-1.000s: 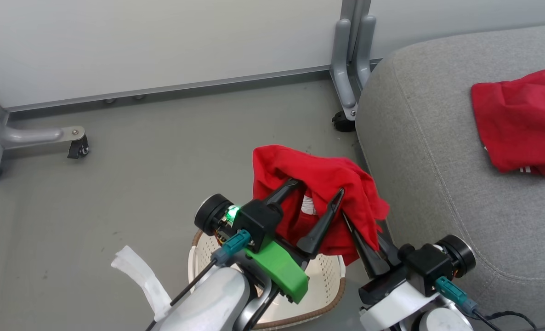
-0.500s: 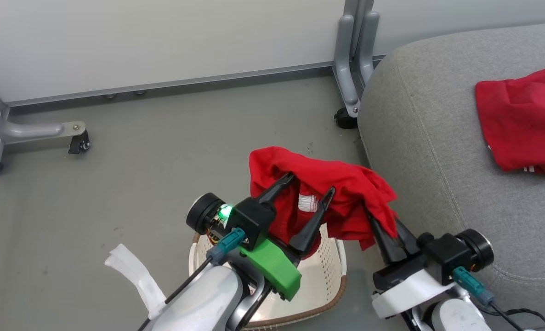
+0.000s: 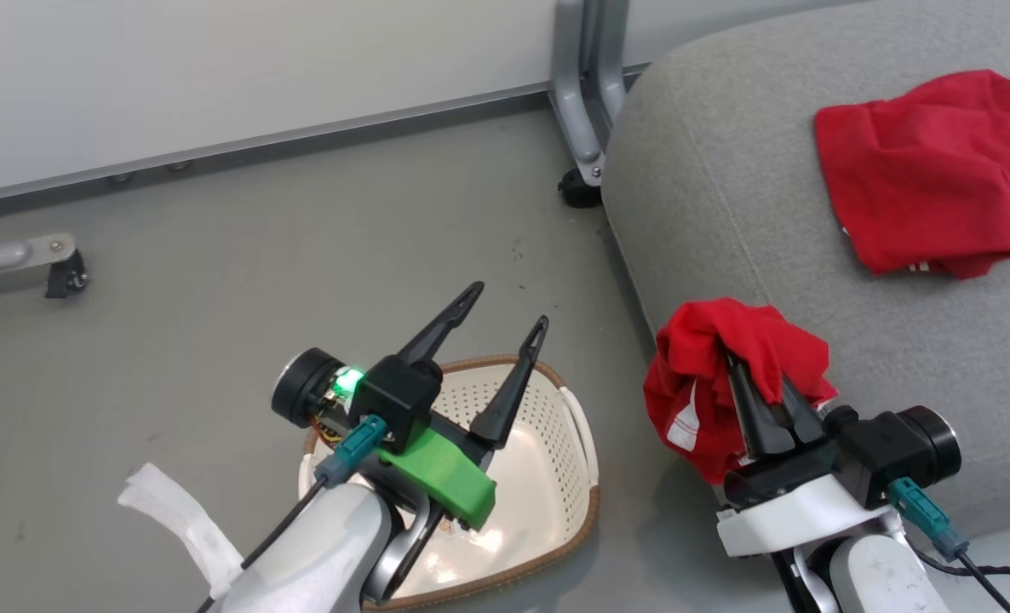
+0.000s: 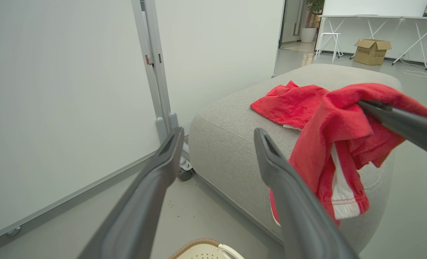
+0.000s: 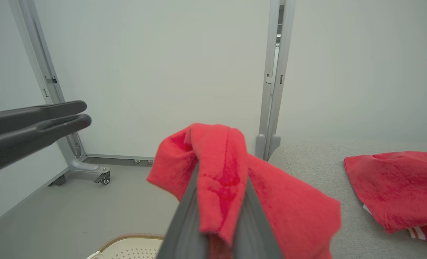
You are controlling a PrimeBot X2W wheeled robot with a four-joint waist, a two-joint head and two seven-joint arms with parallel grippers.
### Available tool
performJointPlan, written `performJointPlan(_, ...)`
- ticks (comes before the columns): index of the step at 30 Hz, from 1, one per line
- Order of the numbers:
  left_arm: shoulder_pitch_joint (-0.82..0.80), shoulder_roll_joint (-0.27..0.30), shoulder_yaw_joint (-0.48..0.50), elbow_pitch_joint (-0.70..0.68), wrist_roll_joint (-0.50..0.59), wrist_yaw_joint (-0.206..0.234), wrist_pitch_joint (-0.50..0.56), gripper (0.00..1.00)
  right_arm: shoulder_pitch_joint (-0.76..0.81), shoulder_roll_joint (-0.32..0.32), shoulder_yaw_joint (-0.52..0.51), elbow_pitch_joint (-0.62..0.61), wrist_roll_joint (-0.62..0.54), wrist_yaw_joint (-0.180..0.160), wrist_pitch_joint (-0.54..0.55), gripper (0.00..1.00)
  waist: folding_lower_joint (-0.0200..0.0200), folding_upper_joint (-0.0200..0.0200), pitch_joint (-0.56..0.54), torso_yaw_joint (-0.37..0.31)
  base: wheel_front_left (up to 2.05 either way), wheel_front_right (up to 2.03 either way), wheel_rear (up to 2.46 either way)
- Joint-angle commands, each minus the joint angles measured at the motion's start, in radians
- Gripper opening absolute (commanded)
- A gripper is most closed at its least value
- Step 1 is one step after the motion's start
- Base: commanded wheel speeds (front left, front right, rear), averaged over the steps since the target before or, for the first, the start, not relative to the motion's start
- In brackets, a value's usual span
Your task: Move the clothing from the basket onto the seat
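**At the seat's (image 3: 726, 170) corner, the right gripper (image 3: 748, 400) clamps the held garment (image 3: 709, 358)**

Head view: The seat, a large light grey cushion, is cut off by the top and right edges. The held garment, bright red with white trim, bunches at the seat's near left corner. It hides the right gripper's fingertips, and whether the cloth touches the seat is hard to make out. The spread garment (image 3: 922, 170), also red, lies on top of the seat, and its right part is cut off. The basket (image 3: 586, 519) stands on the grey floor (image 3: 301, 255) to the left of the seat, partly hidden by the left arm. The left gripper (image 3: 507, 306) hovers over it, fingers wide apart and holding nothing. A white partition panel (image 3: 215, 68) stands behind, and its grey castor leg (image 3: 586, 128) is just beside the seat.

Left wrist view: The two spread fingers frame the seat's corner. The held garment hangs in front of the seat's side from a dark finger entering at the right edge. A sliver of the basket's rim is cut off at the bottom. Beyond the seat stand a cardboard box (image 4: 372, 50) and white tables (image 4: 379, 21).

Right wrist view: The two fingers are pinched together on a red fold, and the cloth's lower part runs off the bottom edge. The spread garment, on the seat, is cut off at the right.
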Motion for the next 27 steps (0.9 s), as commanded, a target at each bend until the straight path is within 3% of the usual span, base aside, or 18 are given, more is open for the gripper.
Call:
performJointPlan(1,0.0,0.017,0.01,-0.007,0.011,0.006,-0.003,1.0,0.0,0.005,-0.005,-0.011,0.0,-0.001,-0.003,0.0,0.0,0.0,0.055,-0.088,0.0,0.0,0.0)
performJointPlan(15,-0.018,0.115,0.022,-0.066,0.029,0.023,0.063,1.0,0.013,0.015,-0.016,-0.043,0.067,-0.001,-0.003,0.0,0.0,0.0,0.158,-0.389,0.0,0.0,0.0)
performJointPlan(27,-0.081,0.088,-0.05,-0.036,0.043,-0.04,0.115,1.0,0.011,0.015,-0.124,-0.063,0.141,-0.001,-0.003,0.0,0.0,0.0,0.229,-0.406,0.0,0.0,0.0)
